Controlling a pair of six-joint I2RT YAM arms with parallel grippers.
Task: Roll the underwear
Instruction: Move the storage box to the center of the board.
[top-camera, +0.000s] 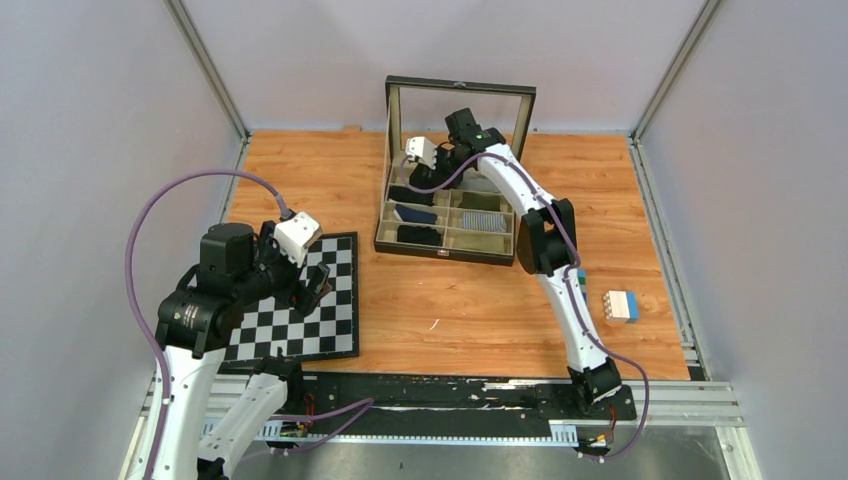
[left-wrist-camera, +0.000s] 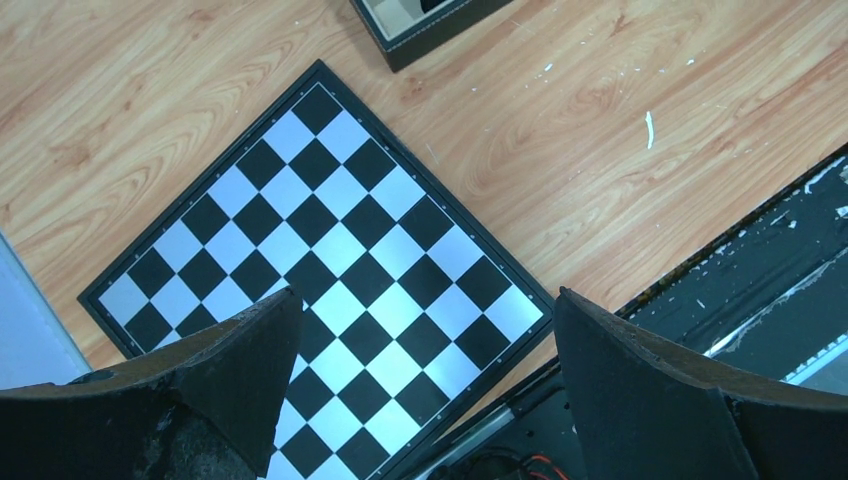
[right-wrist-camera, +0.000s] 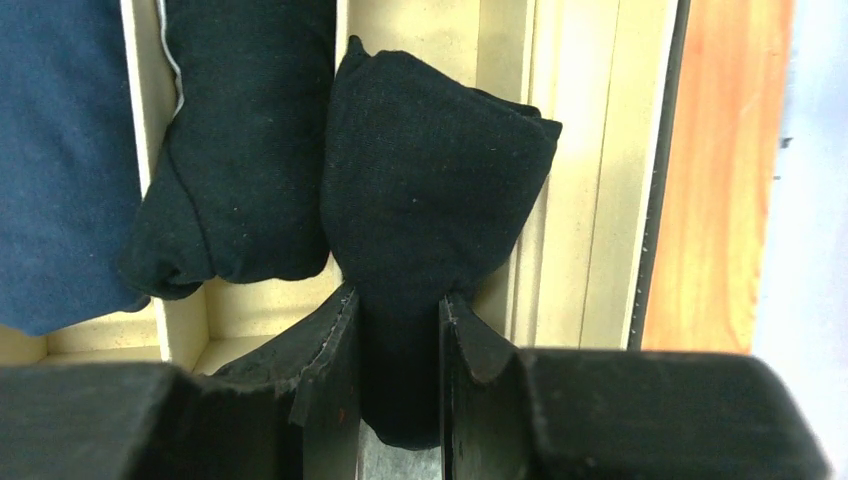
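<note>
My right gripper (right-wrist-camera: 398, 305) is shut on a rolled black underwear (right-wrist-camera: 430, 190) and holds it over the far left compartment of the divided box (top-camera: 446, 247). In the top view the right gripper (top-camera: 432, 170) reaches over the box's back left corner. Another black roll (right-wrist-camera: 235, 150) and a navy blue roll (right-wrist-camera: 60, 160) lie in neighbouring compartments. My left gripper (left-wrist-camera: 425, 305) is open and empty, hovering above the chessboard (left-wrist-camera: 330, 250); it shows at the left in the top view (top-camera: 312, 285).
The box's open clear lid (top-camera: 460, 105) stands upright at the back. A striped grey item (top-camera: 482, 221) lies in a right compartment. A small white and blue block (top-camera: 620, 305) sits on the wooden table at the right. Grey walls enclose the table.
</note>
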